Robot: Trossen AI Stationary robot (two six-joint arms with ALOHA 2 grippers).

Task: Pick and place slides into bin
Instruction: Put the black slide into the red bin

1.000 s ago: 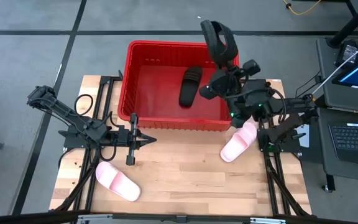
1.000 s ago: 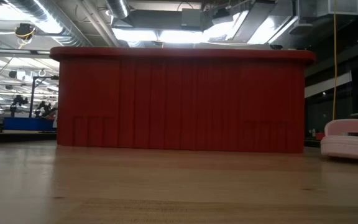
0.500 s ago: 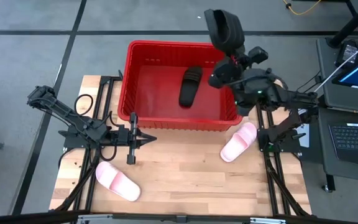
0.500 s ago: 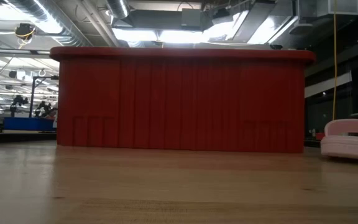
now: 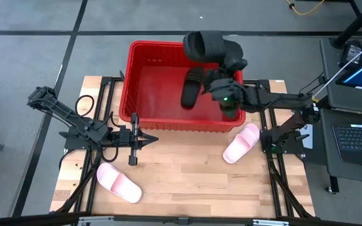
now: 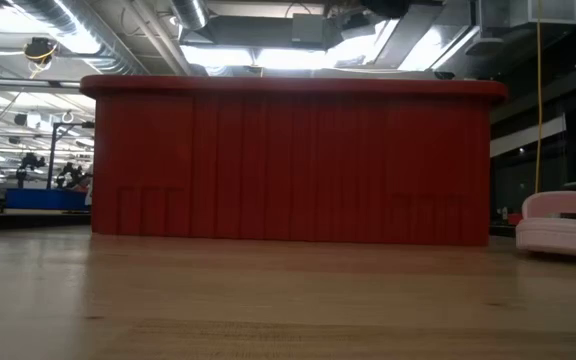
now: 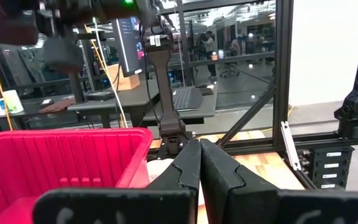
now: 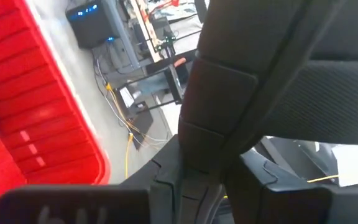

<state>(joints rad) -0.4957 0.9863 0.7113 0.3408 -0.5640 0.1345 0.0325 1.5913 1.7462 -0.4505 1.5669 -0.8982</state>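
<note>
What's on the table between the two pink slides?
Nothing: in the high view, only bare wooden table lies between the pink slide near the left arm and the pink slide near the right arm.

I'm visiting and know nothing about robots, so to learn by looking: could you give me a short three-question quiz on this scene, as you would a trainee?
1. True or false: the right gripper holds a black open-toed slide above the large red slotted plastic bin.
2. How many pale pink slides lie on the wooden table?
3. Where is the left gripper? A) inside the bin B) over the table in front of the bin, shut and empty C) clamped on a pink slide

Key
1. True; another black slide already lies inside.
2. Two: one at the front left, one beside the bin's right corner.
3. B
</note>
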